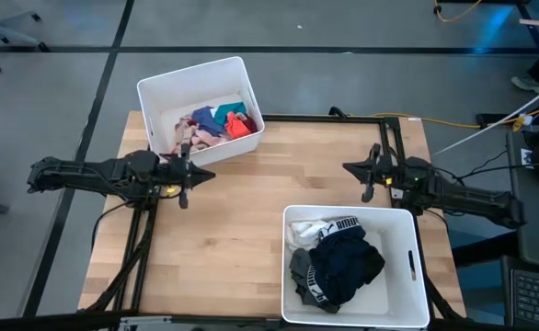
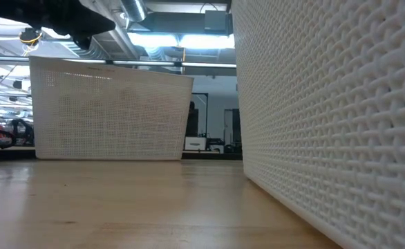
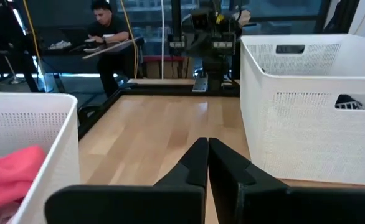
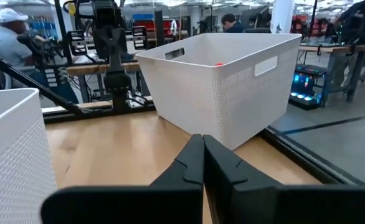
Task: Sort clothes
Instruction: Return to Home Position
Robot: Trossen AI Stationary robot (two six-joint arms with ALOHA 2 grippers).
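Note:
Coloured clothes (image 1: pixel 216 123), pink, red, teal and blue, lie in the white bin (image 1: pixel 159 92) at the table's far left; pink cloth (image 3: pixel 11 177) also shows in the left wrist view. Dark, grey and white clothes (image 1: pixel 336 262), one lettered PUMA (image 1: pixel 345 223), lie in the white bin (image 1: pixel 417 221) at the near right. My left gripper (image 1: pixel 210 175) is shut and empty above the table, beside the far-left bin. My right gripper (image 1: pixel 347 168) is shut and empty above the table, beyond the near-right bin.
Bare wooden table (image 1: pixel 242 221) lies between the two bins and between the two grippers. A black frame rail (image 1: pixel 325 118) runs along the table's far edge. People sit at desks in the room beyond (image 3: pixel 104 25).

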